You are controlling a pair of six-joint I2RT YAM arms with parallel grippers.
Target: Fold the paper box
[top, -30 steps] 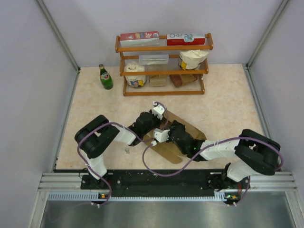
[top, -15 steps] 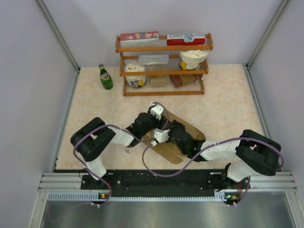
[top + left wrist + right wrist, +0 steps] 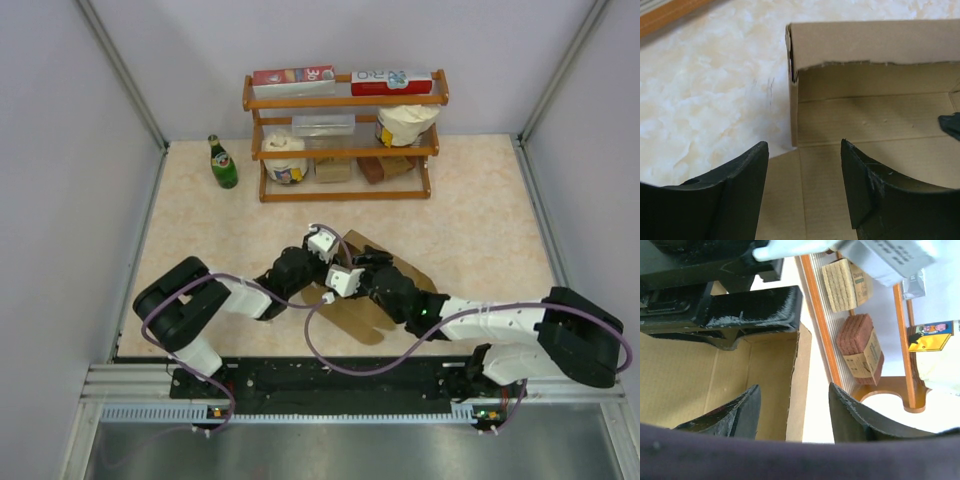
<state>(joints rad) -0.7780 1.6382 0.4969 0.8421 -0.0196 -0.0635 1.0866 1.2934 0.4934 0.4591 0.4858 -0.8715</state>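
Observation:
The paper box (image 3: 358,316), plain brown cardboard, lies near the table's front middle, mostly under both wrists. In the left wrist view the paper box (image 3: 875,120) shows a raised far wall and a flat panel. My left gripper (image 3: 805,150) is open over that flat panel, nothing between its fingers (image 3: 747,180). My right gripper (image 3: 792,397) is open too, straddling the box's upright side wall (image 3: 801,380), one finger (image 3: 742,412) inside, the other outside. In the top view the left gripper (image 3: 328,262) and right gripper (image 3: 364,264) face each other closely.
A wooden shelf (image 3: 345,135) at the back holds printed cartons, a paper roll, a tub and brown blocks (image 3: 856,342). A green bottle (image 3: 221,163) stands to its left. Grey walls close in both sides.
Both grippers have opened from nearly shut. The left arm's elbow has swung down and left, and the right arm has stretched out lower, with both wrists still over the box.

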